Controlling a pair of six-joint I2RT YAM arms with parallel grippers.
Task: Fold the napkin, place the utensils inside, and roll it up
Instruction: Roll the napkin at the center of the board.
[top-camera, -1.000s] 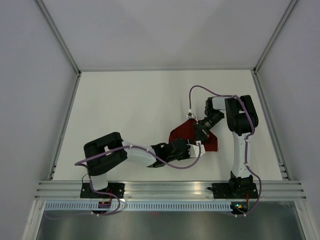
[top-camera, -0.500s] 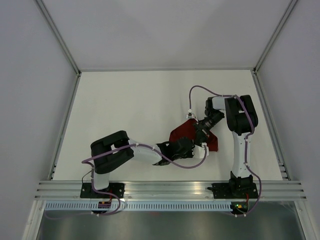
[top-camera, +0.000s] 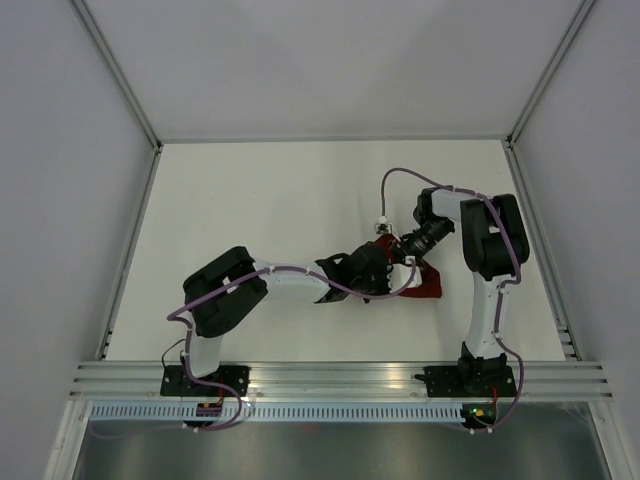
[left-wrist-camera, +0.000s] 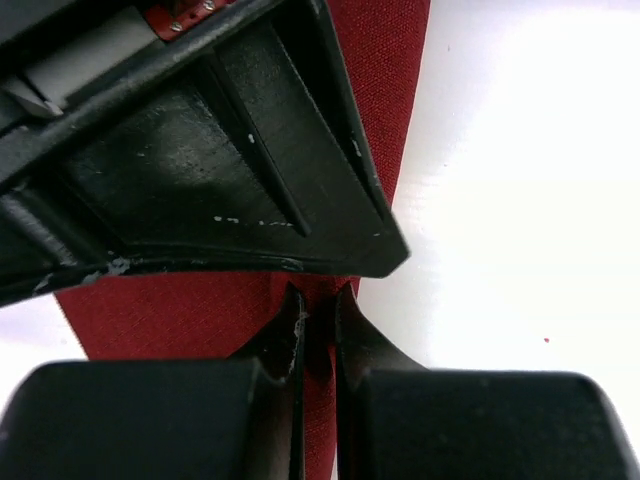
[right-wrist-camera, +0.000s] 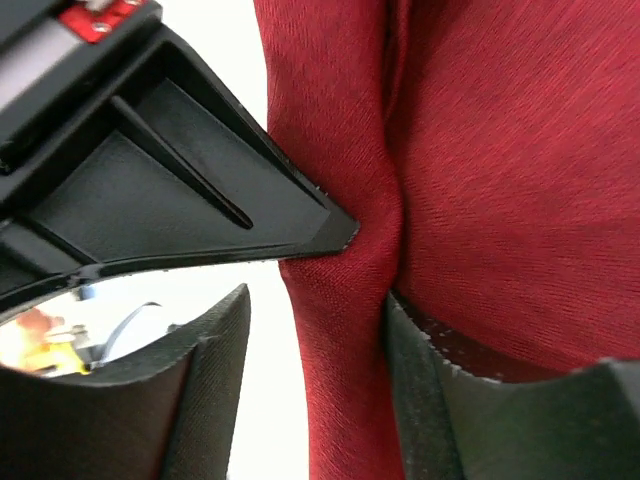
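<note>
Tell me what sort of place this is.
Likely a robot test cell, not a dining room: a bare white table, plain grey walls, an aluminium rail holding both arms, and only a red napkin.

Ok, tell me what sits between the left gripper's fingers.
A thin pinched edge of the napkin, seen in the left wrist view; the left gripper is nearly closed on it.

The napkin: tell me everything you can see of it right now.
The napkin is a dark red cloth with a fine woven texture, plain and thin. It lies bunched on the white table, right of centre, mostly hidden under the two grippers in the top view. The left gripper is shut on a thin fold of it. The right gripper has a thick gathered ridge of cloth between its fingers. No utensils show.
</note>
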